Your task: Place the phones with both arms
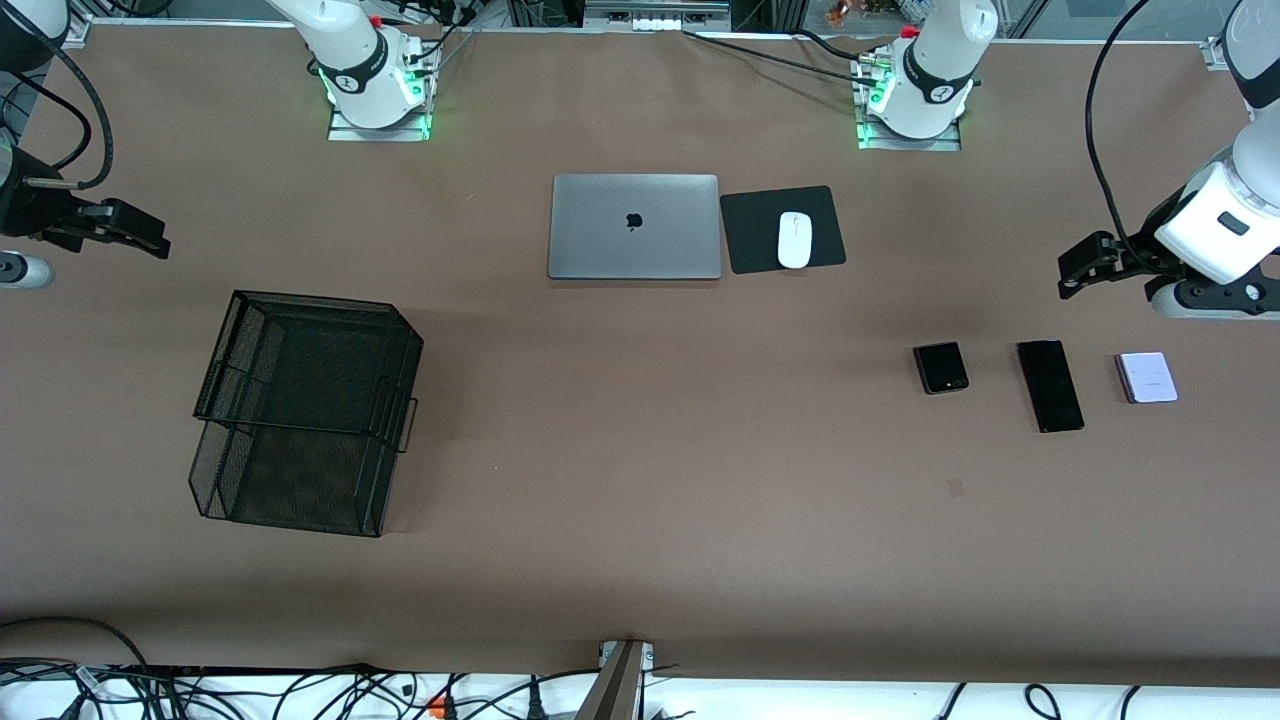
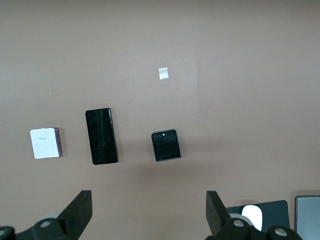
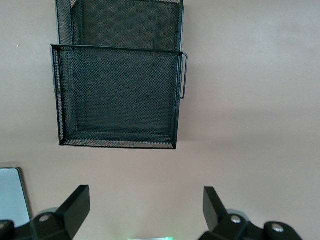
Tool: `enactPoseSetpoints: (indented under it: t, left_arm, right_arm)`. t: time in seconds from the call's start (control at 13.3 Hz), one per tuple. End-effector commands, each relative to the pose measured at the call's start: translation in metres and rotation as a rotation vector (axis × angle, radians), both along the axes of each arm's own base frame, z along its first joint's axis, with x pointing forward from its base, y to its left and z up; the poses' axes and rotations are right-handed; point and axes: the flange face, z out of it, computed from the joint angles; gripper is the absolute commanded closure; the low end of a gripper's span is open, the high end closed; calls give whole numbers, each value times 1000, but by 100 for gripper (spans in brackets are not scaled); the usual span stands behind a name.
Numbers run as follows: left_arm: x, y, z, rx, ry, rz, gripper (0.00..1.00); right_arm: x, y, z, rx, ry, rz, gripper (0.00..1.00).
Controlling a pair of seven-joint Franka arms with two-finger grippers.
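Front view only: laptop (image 1: 634,226) lid and white mouse (image 1: 794,239) on its black pad (image 1: 750,230) shown whole; mesh basket (image 1: 305,412) toward the right arm's end of the brown bench (image 1: 640,480).
Left wrist view only: a small pale tape square (image 2: 163,73) on the bench near the phones.
Right wrist view only: the basket's two tiers seen from above.
Phones: three, in a row toward the left arm's end; black flip phone (image 1: 941,367), long black phone (image 1: 1050,385) in the middle, lavender phone (image 1: 1146,377) nearest that end.
Left hand (image 1: 1085,266): in the air over bare bench beside the row, fingers (image 2: 75,215) spread wide, holding nothing; no phone touched.
Right hand (image 1: 120,228): over the bench edge at its own end, fingers (image 3: 75,207) spread, holding nothing, well apart from the phones.
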Motion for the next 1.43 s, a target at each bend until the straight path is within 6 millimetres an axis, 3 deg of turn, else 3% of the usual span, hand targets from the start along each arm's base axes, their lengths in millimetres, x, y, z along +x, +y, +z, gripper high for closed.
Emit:
enactPoseSetpoints:
  t: [0.0, 0.98, 1.2, 1.35]
  left_arm:
    - [4, 2, 6, 25, 3, 8, 0]
    - [6, 1, -2, 15, 34, 10, 0]
    - [13, -10, -43, 33, 146, -7, 0]
    - [32, -21, -112, 41, 251, -23, 0]
  right_arm:
    - [-3, 1, 7, 19, 1, 15, 0]
    - [-3, 0, 6, 19, 4, 13, 0]
    - [-3, 0, 6, 19, 4, 13, 0]
    - [-3, 0, 6, 19, 4, 13, 0]
